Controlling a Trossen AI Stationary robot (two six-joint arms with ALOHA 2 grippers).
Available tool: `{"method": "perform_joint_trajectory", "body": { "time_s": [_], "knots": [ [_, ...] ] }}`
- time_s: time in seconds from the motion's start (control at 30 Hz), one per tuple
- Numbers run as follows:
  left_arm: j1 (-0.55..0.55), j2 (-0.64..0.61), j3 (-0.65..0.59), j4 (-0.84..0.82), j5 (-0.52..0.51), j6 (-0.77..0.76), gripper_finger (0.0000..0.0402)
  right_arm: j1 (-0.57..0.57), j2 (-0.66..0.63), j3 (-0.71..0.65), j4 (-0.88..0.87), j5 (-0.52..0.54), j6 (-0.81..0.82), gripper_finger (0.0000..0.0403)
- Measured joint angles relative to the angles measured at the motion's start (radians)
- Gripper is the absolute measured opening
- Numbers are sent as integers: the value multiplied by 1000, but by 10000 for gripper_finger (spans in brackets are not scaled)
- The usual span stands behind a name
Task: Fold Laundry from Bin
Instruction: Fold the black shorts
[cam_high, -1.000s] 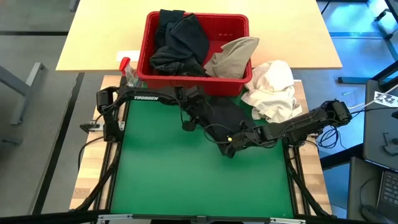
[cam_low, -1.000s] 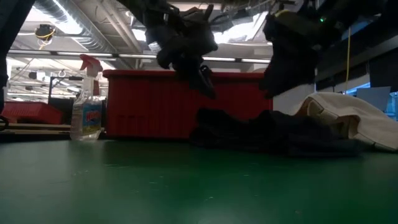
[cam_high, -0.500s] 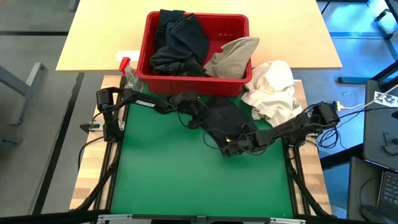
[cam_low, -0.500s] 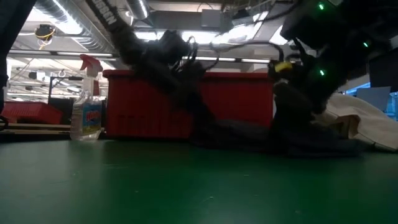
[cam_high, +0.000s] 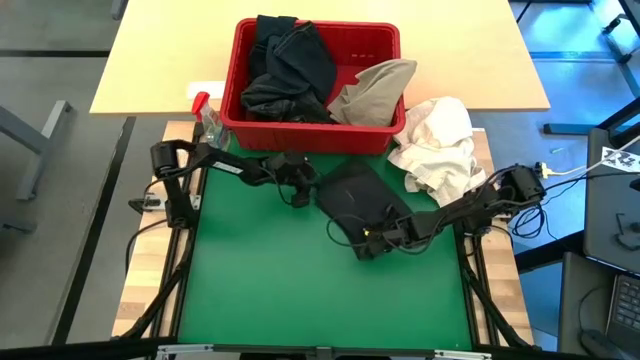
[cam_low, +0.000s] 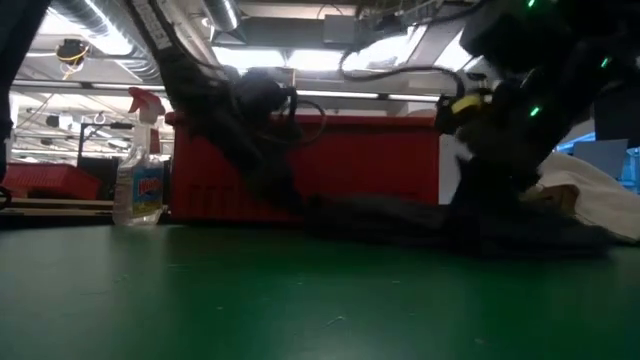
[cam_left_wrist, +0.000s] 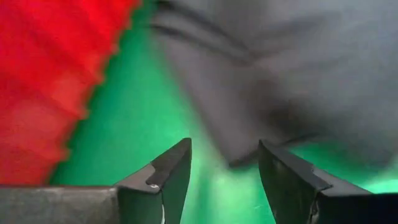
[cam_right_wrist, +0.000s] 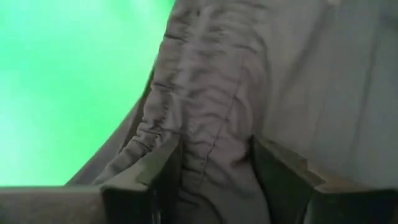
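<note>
Garment work is shifting from lifting to laying out: a second ago both arms hung above the mat, and now one dark garment (cam_high: 360, 197) lies low on the green mat (cam_high: 270, 290) just in front of the bin (cam_high: 385, 122), which holds more laundry. Left gripper (cam_high: 297, 188) has come down beside the cloth's edge with fingers spread and nothing between them. Right gripper (cam_high: 368, 240) sits at the near hem, its fingers (cam_right_wrist: 283, 177) straddling the gathered waistband, closing but seemingly not yet pinching
</note>
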Motion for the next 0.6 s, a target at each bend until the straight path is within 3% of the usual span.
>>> {"method": "perform_joint_trajectory", "body": {
  "time_s": [0.17, 0.3, 0.47, 0.6],
  "knots": [
    [-8, -187, 3, -73, -9, -21, 178, 20, -121, 79, -97, -43, -99, 193],
    [-14, -268, 2, -65, 26, -54, 178, 17, -211, 127, -159, 39, -150, 193],
    [-54, -241, 3, -7, 135, -104, 178, 17, -264, 135, -194, 214, -150, 193],
    [-106, -151, 3, 6, 158, -125, 178, 16, -223, 134, -209, 247, -149, 193]
  ]
}}
